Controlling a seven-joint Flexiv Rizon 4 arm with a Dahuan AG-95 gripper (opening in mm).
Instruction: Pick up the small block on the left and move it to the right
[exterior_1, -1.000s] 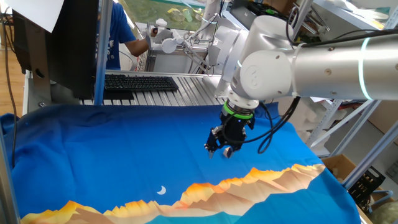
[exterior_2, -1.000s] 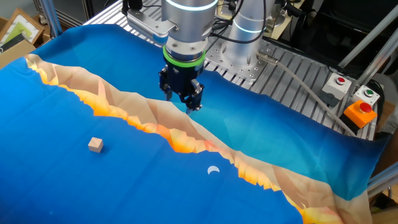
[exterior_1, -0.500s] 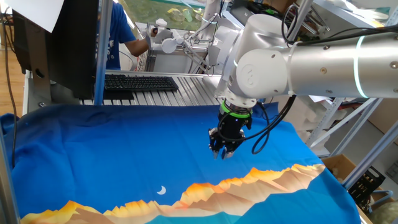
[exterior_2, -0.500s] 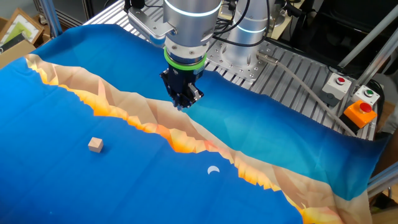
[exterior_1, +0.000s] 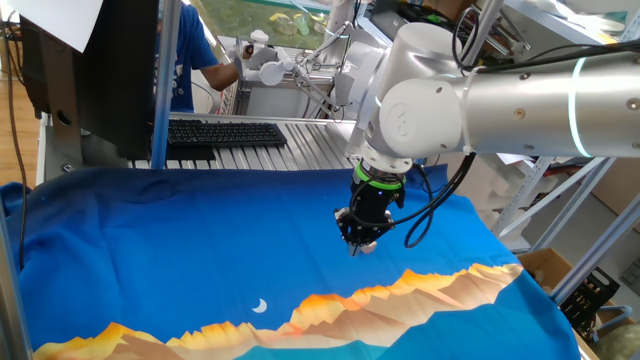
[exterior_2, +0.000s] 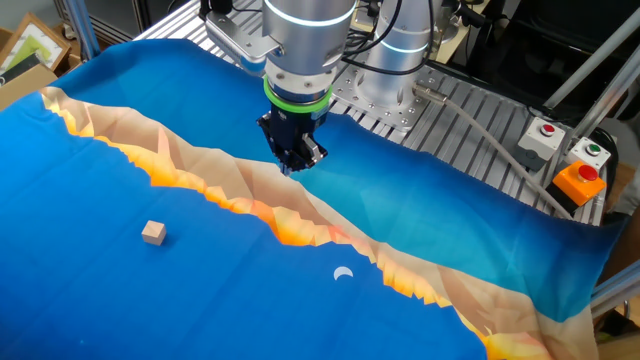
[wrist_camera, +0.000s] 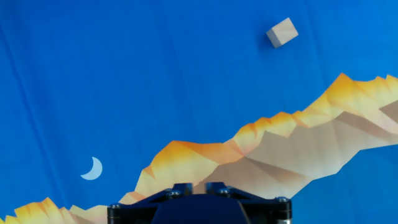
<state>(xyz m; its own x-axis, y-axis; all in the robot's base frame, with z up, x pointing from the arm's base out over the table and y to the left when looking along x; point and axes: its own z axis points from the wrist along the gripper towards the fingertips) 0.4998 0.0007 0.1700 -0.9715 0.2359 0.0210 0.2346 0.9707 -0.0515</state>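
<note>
The tiny light tan wooden cube (exterior_2: 153, 233) sits alone on the blue cloth with orange and cream mountain shapes (exterior_2: 90, 190) that covers the worktop. Nothing is touching it. In the hand view the tiny cube (wrist_camera: 282, 32) shows near the top of the picture, at about 1 o'clock, well above the orange mountain line.

The black two-finger jaws (exterior_2: 292, 160) hang from the big silver robot arm (exterior_2: 300, 40), above the blue part of the cloth. They are well apart from the cube, which lies toward 8 o'clock from them in the other fixed view. In one fixed view the jaws (exterior_1: 357, 238) look pressed together with nothing between them. The hand view shows the two black jaw fingers at its bottom edge.

A small flat white moon shape (exterior_2: 343, 272) is printed on the cloth. It is not the thing to pick up.

The job looks like it has barely started. The cube has not been picked up yet. The jaws will need to spread apart, go over to the cube, come down around it, squeeze it, lift it, and carry it to the right side.
</note>
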